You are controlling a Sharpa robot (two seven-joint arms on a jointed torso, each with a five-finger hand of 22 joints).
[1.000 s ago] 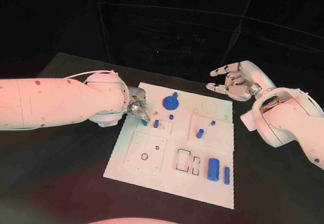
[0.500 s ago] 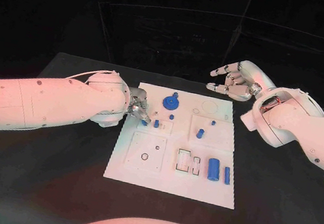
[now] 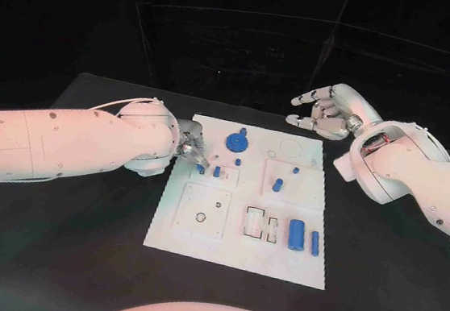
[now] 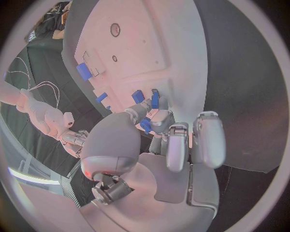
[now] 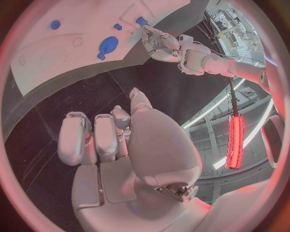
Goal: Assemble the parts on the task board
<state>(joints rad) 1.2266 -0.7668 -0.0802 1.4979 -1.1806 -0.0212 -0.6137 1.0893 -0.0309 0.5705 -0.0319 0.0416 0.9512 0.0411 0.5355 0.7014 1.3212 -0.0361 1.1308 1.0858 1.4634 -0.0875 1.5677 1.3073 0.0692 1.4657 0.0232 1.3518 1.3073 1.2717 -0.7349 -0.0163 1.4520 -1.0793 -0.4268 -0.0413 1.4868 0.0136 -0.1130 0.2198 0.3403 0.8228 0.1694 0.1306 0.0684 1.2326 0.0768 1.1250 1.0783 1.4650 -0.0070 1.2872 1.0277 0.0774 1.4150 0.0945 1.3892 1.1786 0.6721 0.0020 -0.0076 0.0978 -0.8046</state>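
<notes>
White rectangular task board (image 3: 240, 244) lies flat in the middle of the black table (image 3: 65, 258), long side running away from the robot. Its face carries shallow recesses and outlined circles.

Blue parts on it: a round gear-like disc with a raised hub (image 3: 237, 140) near the far edge; a small stub (image 3: 237, 161) just below the disc; a short peg (image 3: 216, 172) left of centre; another short peg (image 3: 278, 185) right of centre; a tiny piece (image 3: 296, 170) towards the far right; a thick blue cylinder (image 3: 297, 234) lying at the near right, with a thin blue bar (image 3: 315, 243) just beside it.

Left hand (image 3: 188, 146) sits at the board's left edge, fingertips gathered around a small blue piece (image 4: 146, 125). In the left wrist view the thumb and a finger pinch this piece just over the board surface; other fingers (image 4: 208, 140) are curled beside it. Contact between the piece and the board: cannot tell.

Right hand (image 3: 325, 110) hangs above the table beyond the board's far right corner, well apart from every part, fingers loosely curved and separated, holding nothing.
</notes>
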